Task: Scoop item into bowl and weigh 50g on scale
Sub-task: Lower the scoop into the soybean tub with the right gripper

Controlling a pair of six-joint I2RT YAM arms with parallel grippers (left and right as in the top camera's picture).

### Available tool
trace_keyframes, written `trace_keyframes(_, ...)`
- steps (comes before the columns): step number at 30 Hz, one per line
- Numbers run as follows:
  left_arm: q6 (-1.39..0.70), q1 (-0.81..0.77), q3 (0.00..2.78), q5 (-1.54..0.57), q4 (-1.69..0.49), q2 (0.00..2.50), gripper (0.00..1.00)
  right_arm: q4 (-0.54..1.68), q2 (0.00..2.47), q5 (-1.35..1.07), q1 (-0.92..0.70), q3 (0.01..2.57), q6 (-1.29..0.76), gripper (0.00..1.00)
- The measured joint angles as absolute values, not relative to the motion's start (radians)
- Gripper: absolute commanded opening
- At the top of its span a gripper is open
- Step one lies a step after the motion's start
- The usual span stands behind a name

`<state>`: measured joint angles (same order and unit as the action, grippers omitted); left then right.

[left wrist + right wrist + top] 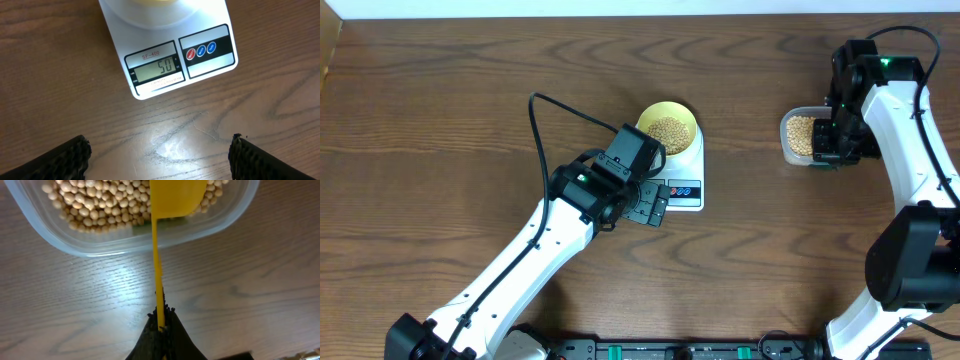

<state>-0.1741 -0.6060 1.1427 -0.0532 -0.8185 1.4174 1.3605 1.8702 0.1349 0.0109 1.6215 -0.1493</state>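
The pale-yellow bowl [668, 128] holds tan beans [668, 131] and sits on the white scale [683, 170]. In the left wrist view the scale [170, 50] has its display [156, 68] reading 50. My left gripper [159, 152] is open and empty, just in front of the scale. My right gripper [161, 317] is shut on the handle of a yellow scoop [176, 197], whose head is in the clear tub [125, 242] of beans [95, 210]. The tub [800, 135] is at the right of the table.
The scale's red and blue buttons [201, 50] face the left gripper. A black cable [552, 120] arcs from the left arm over the table. The table's far edge [620, 18] runs along the top.
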Motion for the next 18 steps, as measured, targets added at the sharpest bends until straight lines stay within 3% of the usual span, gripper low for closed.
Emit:
trace_keyframes(11, -0.174, -0.606, 1.143, -0.053, -0.818, 1.417, 0.91, 1.330, 1.870, 0.127, 0.010, 1.620, -0.129, 0.04)
trace_keyframes(14, -0.174, -0.606, 1.143, -0.053, -0.818, 1.417, 0.91, 1.324, 1.870, 0.127, 0.011, 1.615, -0.125, 0.09)
trace_keyframes(18, -0.174, -0.606, 1.143, -0.053, -0.818, 1.417, 0.91, 1.323, 1.870, 0.127, 0.010, 1.609, -0.124, 0.26)
